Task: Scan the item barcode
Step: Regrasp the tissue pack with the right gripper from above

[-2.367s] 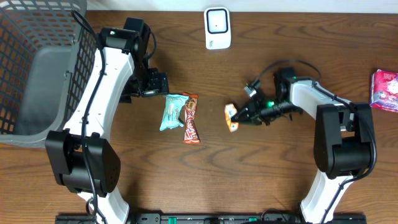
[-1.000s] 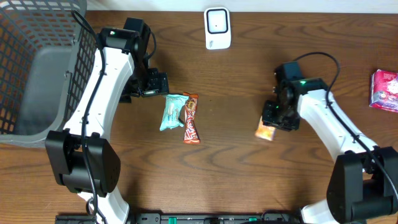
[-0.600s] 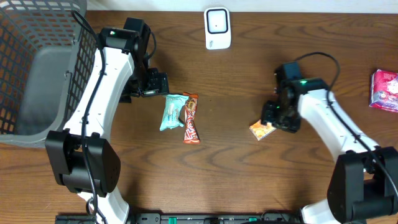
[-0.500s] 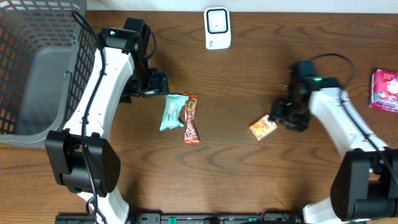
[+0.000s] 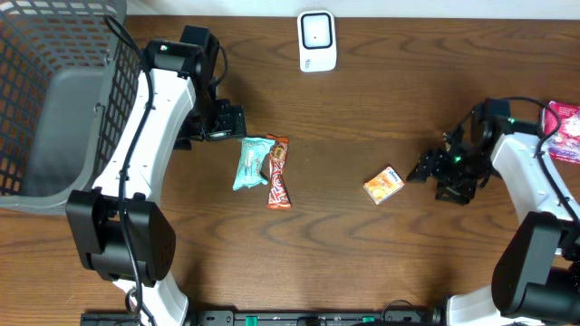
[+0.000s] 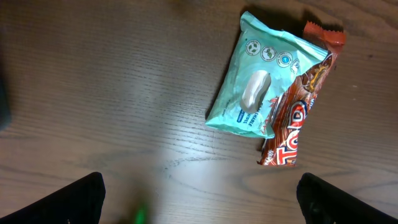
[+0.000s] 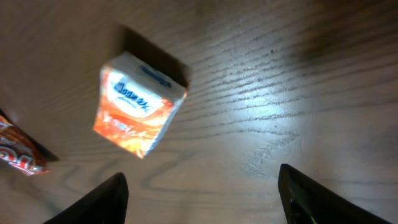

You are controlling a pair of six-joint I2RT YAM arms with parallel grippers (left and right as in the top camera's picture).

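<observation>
Right pincer [image 7: 200, 177]: fingers spread wide with nothing between them, low over the worktop [image 5: 362, 263], tips pointing at the orange carton.
Left pincer [image 6: 200, 180]: jaws fully apart and empty, held above bare wood just beside the teal packet.
Orange carton [image 5: 384, 184]: a small orange-and-white box lying flat on the worktop right of centre, near the right pincer's tips but not touching them.
Scanner [image 5: 316, 41]: a white unit at the middle of the far edge, well apart from the carton.
Teal packet [image 6: 264, 84]: flat on the wood left of centre, its right edge lying over the candy bar.
Candy bar [image 6: 298, 124]: red-brown wrapper, partly under the teal packet, its lower end sticking out.
Wire basket [image 5: 36, 54]: dark mesh, at the far left corner beside the left arm.
Pink packet [image 5: 562, 127]: at the right edge, close to the right arm.
</observation>
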